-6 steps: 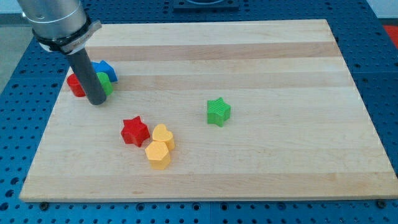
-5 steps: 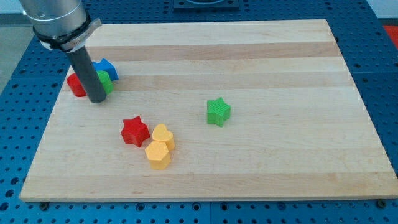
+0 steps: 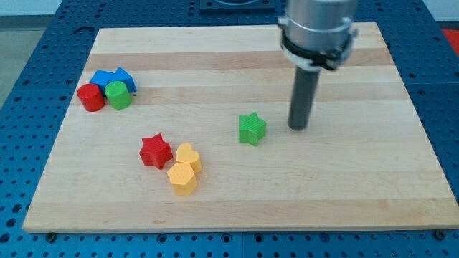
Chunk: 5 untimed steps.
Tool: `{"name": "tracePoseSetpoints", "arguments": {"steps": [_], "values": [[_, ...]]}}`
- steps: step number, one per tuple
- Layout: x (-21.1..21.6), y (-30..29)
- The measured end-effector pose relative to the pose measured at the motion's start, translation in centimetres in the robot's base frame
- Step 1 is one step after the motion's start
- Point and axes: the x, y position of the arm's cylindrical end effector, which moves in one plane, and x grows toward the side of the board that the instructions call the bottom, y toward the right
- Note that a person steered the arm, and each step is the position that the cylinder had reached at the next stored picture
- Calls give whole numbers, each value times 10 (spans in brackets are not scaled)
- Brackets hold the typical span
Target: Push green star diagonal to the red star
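The green star (image 3: 252,129) lies near the middle of the wooden board (image 3: 344,186). The red star (image 3: 155,151) lies to its lower left, well apart from it. My tip (image 3: 297,127) stands on the board just to the right of the green star, with a small gap between them. The rod rises up to the arm at the view's top.
A yellow heart (image 3: 188,157) and a yellow hexagon-like block (image 3: 181,178) sit touching each other right of the red star. A red cylinder (image 3: 90,97), a green cylinder (image 3: 117,94) and blue blocks (image 3: 114,78) cluster at the upper left.
My tip has moved from the cluster at the upper left across the board to just right of the green star. No block has moved.
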Motion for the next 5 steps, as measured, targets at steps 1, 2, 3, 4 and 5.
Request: {"name": "tracePoseSetpoints", "arguments": {"steps": [1, 2, 3, 4, 5], "values": [[18, -32], [10, -91], [6, -139], [6, -132], [6, -87]]}}
